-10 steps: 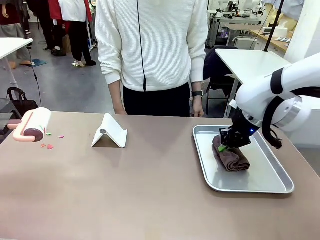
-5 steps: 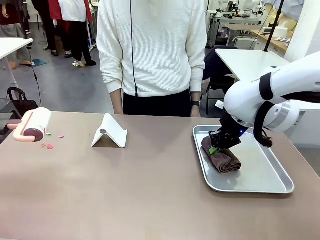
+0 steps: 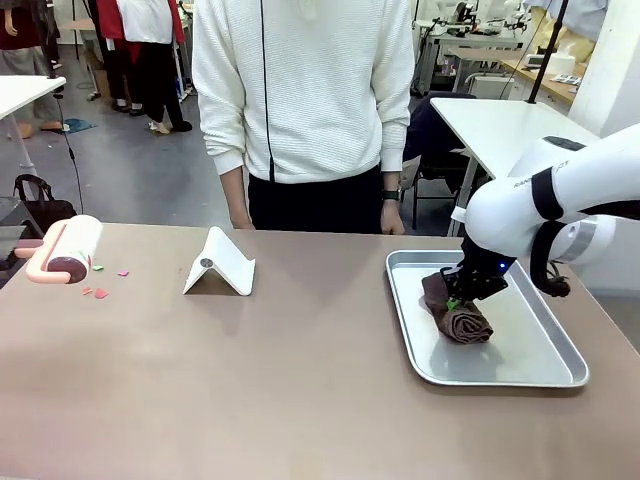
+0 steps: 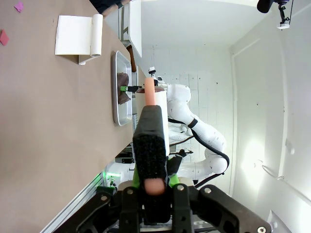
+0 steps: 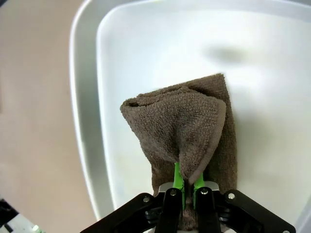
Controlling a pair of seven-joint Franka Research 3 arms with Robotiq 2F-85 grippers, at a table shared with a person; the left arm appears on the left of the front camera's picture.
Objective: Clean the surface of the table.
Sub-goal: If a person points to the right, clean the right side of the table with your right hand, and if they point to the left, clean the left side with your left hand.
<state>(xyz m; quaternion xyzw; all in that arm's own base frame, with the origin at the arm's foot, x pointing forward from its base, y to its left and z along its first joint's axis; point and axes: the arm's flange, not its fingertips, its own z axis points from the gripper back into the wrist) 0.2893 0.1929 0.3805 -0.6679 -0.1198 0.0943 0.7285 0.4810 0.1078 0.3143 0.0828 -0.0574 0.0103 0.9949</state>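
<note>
The taupe-brown table [image 3: 250, 380] carries small pink and green scraps [image 3: 100, 293] near its far left. My right gripper [image 3: 462, 293] reaches down into a metal tray [image 3: 530, 350] and is shut on a bunched brown towel [image 3: 465, 322]. In the right wrist view the green pads [image 5: 179, 182] pinch a raised fold of the towel [image 5: 184, 131] over the tray's floor. My left gripper [image 4: 150, 145] is shut on the pink handle of a lint roller [image 4: 158, 111]. In the front view the roller [image 3: 75, 248] hovers at the table's left edge.
A white folded stand [image 3: 222, 263] sits on the table left of centre. A person in a white sweater [image 3: 305, 100] stands at the far side, hands hanging by the edge. The left wrist view shows the stand [image 4: 77, 41], the tray [image 4: 121, 87] and pink scraps [image 4: 4, 38].
My right gripper dragged the towel to the tray's left side, then back toward the middle, and the towel is now more bunched. The lint roller has stayed put.
</note>
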